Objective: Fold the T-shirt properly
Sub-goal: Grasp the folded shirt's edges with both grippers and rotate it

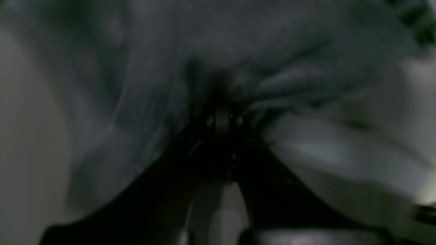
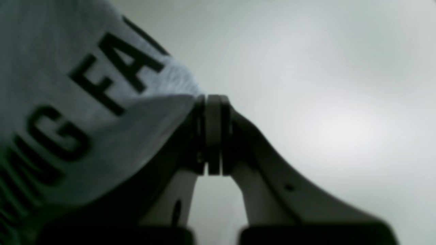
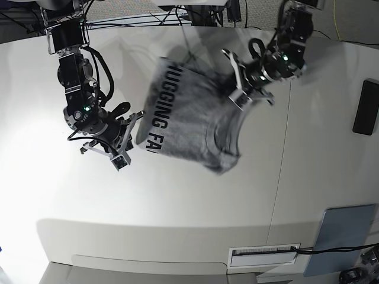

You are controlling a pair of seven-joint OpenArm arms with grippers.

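The heather-grey T-shirt (image 3: 189,121) hangs bunched in the air above the white table, stretched between both grippers. Its black lettering "HUGGING FA" runs down its left side in the base view. My left gripper (image 3: 232,89) is on the right in the base view, shut on the shirt's upper right part. In the left wrist view, gathered folds of the T-shirt (image 1: 218,51) are pinched at that gripper (image 1: 223,114). My right gripper (image 3: 135,131) is shut on the shirt's left edge beside the letters. In the right wrist view this gripper (image 2: 213,102) clamps a corner of the T-shirt (image 2: 68,112).
The white table (image 3: 177,207) spreads under the shirt, with a seam running down its right part. A black flat object (image 3: 365,107) lies at the right edge and a grey-blue panel (image 3: 340,239) at the lower right. Cables (image 3: 148,15) crowd the back edge.
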